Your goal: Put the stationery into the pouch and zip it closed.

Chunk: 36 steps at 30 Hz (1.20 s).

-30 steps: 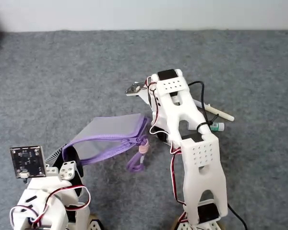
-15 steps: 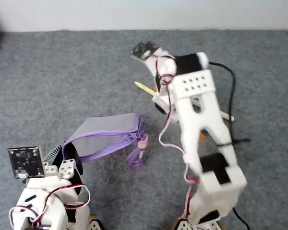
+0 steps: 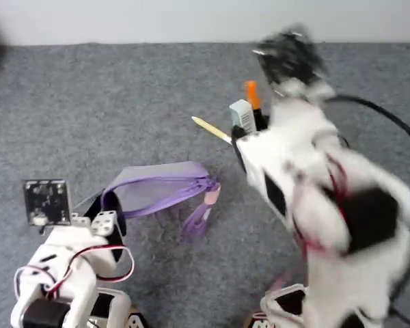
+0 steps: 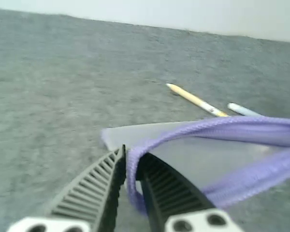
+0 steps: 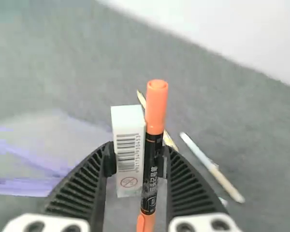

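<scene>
— Where is the pouch?

— The pouch (image 3: 157,188) lies on the grey tabletop (image 3: 82,102), near and to the left. My left pincer (image 4: 130,157) is closed on the purple zipper edge at its left end and holds it lifted. The mouth looks partly open, I think.

— And your other arm?

— My right pincer (image 5: 137,150) is in the air, far and to the right of the pouch. It is clamped on two things together, a white eraser (image 5: 128,140) and an orange marker (image 5: 154,111), side by side between the jaws.

— What lies outside the pouch?

— A yellow pencil (image 3: 208,126) and a white pen (image 5: 208,164), on the tabletop beyond it.

— How do you place the pair well?

— I would bring them over the open mouth, aim the ends into the gap and come low. I would open only when both are past the zipper edge. The eraser is short, so it may slip out first. The left side must hold the edge high, or the mouth may fall shut.
</scene>
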### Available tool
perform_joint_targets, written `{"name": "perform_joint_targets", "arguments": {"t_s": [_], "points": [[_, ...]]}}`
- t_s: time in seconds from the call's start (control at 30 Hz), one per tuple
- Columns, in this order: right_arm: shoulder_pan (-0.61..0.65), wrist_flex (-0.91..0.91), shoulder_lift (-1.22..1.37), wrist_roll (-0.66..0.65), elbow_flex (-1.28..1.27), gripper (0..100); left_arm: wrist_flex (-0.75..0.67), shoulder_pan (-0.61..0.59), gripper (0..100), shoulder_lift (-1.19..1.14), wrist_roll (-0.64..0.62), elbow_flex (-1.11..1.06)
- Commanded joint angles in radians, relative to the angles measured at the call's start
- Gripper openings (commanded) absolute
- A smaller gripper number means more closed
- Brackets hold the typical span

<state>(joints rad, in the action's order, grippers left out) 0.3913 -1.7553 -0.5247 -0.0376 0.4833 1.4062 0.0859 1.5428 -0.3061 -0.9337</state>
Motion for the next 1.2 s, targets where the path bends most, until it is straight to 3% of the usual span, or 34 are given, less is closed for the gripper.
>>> {"name": "perform_joint_targets", "arguments": {"t_s": [0.0,0.27,0.47,0.77,0.93,1.07,1.17], "points": [[0.077,-0.039,-0.114,0.129,0.003,0.8,-0.032,0.061,1,-0.069,-0.083,0.042],[0.205,-0.036,-0.162,0.315,0.003,0.9,-0.031,0.069,1,-0.078,-0.087,0.039],[0.209,0.186,-0.197,0.307,-0.104,0.9,-0.031,0.069,1,-0.078,-0.086,-0.021],[0.242,0.298,-0.449,0.233,-0.390,0.9,-0.031,0.069,1,-0.078,-0.086,-0.022],[0.249,0.587,-0.607,0.095,-0.649,0.9,-0.031,0.069,1,-0.078,-0.086,-0.024],[0.374,0.840,-0.650,-0.025,-0.816,0.8,-0.031,0.069,1,-0.080,-0.086,-0.024],[0.498,0.941,-0.648,-0.041,-0.875,0.8,-0.031,0.069,1,-0.081,-0.086,-0.024]]}}
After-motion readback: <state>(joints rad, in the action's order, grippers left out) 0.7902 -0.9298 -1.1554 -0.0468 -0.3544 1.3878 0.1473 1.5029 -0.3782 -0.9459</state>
